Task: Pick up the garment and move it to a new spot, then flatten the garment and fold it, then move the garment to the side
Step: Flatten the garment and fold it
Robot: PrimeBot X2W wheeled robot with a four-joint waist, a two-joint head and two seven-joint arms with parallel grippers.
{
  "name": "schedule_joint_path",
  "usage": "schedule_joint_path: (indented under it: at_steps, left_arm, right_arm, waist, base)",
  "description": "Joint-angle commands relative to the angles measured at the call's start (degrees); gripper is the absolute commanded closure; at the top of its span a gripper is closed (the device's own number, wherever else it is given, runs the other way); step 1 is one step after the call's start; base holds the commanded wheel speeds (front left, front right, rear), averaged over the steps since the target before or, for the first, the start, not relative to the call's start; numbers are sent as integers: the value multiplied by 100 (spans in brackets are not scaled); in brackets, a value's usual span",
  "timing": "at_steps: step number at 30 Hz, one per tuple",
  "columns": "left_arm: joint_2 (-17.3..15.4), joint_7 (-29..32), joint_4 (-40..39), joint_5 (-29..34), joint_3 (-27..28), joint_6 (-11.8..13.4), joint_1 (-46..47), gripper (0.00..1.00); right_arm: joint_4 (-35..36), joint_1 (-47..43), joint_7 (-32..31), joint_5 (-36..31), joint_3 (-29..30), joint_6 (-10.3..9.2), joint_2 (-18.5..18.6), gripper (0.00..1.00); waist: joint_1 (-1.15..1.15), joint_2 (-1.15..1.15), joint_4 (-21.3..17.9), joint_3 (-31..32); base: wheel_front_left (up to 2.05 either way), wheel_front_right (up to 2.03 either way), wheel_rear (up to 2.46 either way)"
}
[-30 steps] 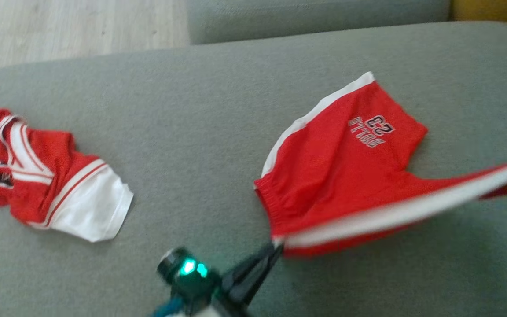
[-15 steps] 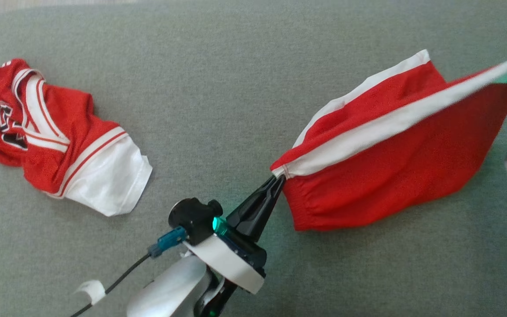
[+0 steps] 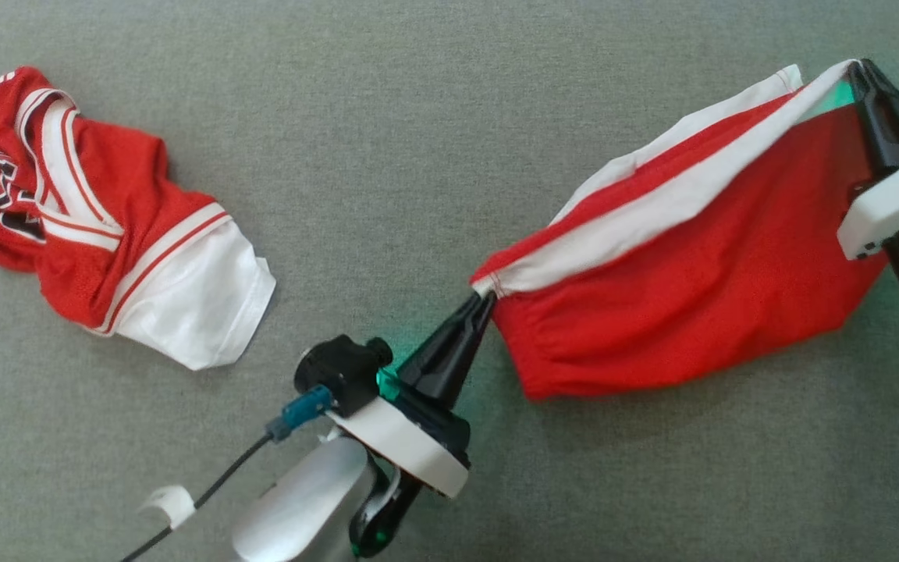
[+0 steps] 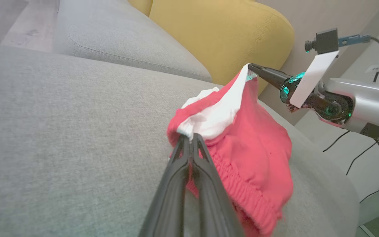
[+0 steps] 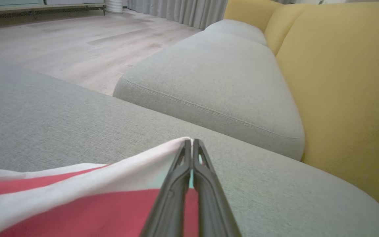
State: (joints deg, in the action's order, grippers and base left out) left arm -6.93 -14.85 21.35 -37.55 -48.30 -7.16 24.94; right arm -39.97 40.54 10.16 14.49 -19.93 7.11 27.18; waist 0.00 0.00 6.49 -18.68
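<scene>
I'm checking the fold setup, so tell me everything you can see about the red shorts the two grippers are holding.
The red shorts look like soft knit jersey, with a white side stripe and a gathered elastic waistband. They hang stretched between the shut left gripper, pinching the waistband end of the stripe, and the shut right gripper, pinching its other end. The body sags below the stripe, over the grey sofa cushion; whether it brushes the cushion cannot be told.
</scene>
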Motion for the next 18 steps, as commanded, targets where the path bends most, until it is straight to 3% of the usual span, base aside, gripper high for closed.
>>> schedule_joint_path:
  at_steps: [1,2,3,4,5,6,7,8,9,10,15,18]
  left_arm:
    - [9,-15,-143,103,303,-32,180,100]
    - [19,-15,-141,137,340,-32,180,100]
    - [29,-15,-142,188,408,-32,181,83]
    - [44,-15,-139,235,469,-33,177,81]
    - [60,-15,-134,271,521,-33,168,79]
    - [60,-15,-134,271,521,-33,168,79]
    - [77,-15,-123,311,580,-33,158,65]
    - [97,-15,-116,337,621,-33,144,55]
    - [122,-15,-109,319,652,-33,120,31]
    - [137,-15,-88,326,692,-33,105,0]
    - [215,-15,-141,672,1151,-27,-80,0]
    - [260,-15,-338,1123,1489,143,-268,0]
  right_arm:
    - [-112,193,163,163,-192,37,4,100]
    - [-230,265,215,242,-265,37,-24,100]
    - [-342,334,265,316,-323,37,-47,100]
    - [-429,395,314,392,-386,37,-75,85]
    - [-507,445,354,475,-444,37,-100,59]
    - [-507,445,354,475,-444,37,-100,59]
    - [-563,492,396,545,-474,37,-109,0]
    - [-584,516,431,629,-503,37,-124,0]
    - [-596,514,454,721,-538,37,-124,0]
    - [-604,495,467,797,-579,37,-95,0]
    - [-457,171,481,1100,-595,37,191,0]
    - [-593,-84,482,1379,-596,37,366,0]
  waist:
    - [0,0,12,-24]
    - [0,0,18,-34]
    - [0,0,25,-43]
    - [0,0,33,-52]
    - [0,0,39,-57]
    - [0,0,39,-57]
    - [0,0,48,-59]
    - [0,0,59,-54]
    - [0,0,70,-46]
    - [0,0,81,-34]
    - [0,0,110,55]
    - [0,0,159,95]
  base:
    - [0,0,0]
    - [0,0,0]
    - [0,0,0]
    - [0,0,0]
    - [0,0,0]
    - [0,0,0]
    - [0,0,0]
    - [0,0,0]
    - [0,0,0]
    - [0,0,0]
    - [0,0,0]
    - [0,0,0]
